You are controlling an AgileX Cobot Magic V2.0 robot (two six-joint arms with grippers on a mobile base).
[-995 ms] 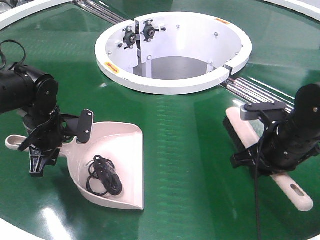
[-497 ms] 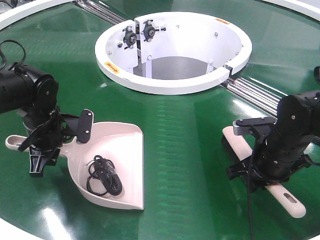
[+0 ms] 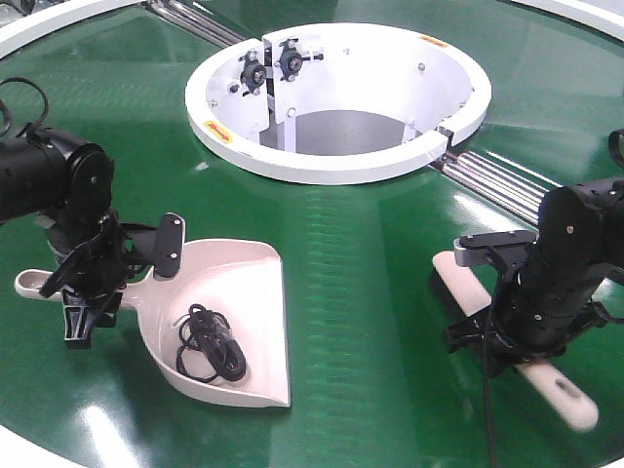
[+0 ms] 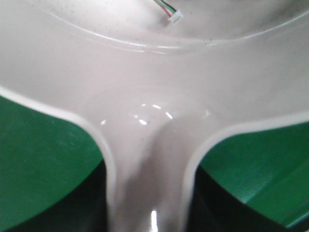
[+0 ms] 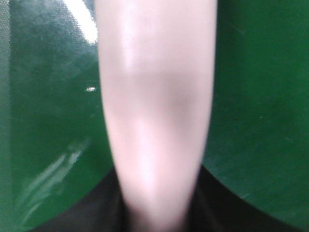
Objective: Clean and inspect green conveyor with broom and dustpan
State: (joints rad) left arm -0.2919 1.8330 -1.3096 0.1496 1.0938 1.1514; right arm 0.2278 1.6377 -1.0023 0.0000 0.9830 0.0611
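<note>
Sweeping looked mostly done here. The robot's left claw (image 3: pixel 93 288) was clamped on the long handle of the pale beige-pink plastic dustpan (image 3: pixel 249 292). The broad tray lay flat on the belt just ahead of that claw. A tangled black cable (image 3: pixel 208 351) sat inside the tray, so the one obvious bit of debris was already collected.

The right claw (image 3: pixel 507 346) was closed around the pale beige-pink plastic broom (image 3: pixel 458 278), roughly mid-handle. The bristle end poked out beyond the claw and the slotted end stuck out behind it toward the near rim. Whether the bristles touched the belt couldn't be told.

The wide glossy dark green conveyor (image 3: pixel 361 283) ran under both claws, with no other litter showing between them. Probably left to do: lift the dustpan, dump the cable, and look over the parts of the belt outside the frame.

The front view was the only one showing both arms. It also showed the white ring-shaped opening wall (image 3: pixel 322 166) and the steel rollers (image 3: pixel 502 185) further out past the claws.

The left wrist view showed mostly the dustpan's neck up close. It also caught a small white connector with coloured wires (image 4: pixel 175 18) in the tray, which was too tiny to spot from the front. The right wrist view was mostly a blurry handle over green. Both wrist views showed the fingers only as dark blurs, so both grips were judged from the front.
</note>
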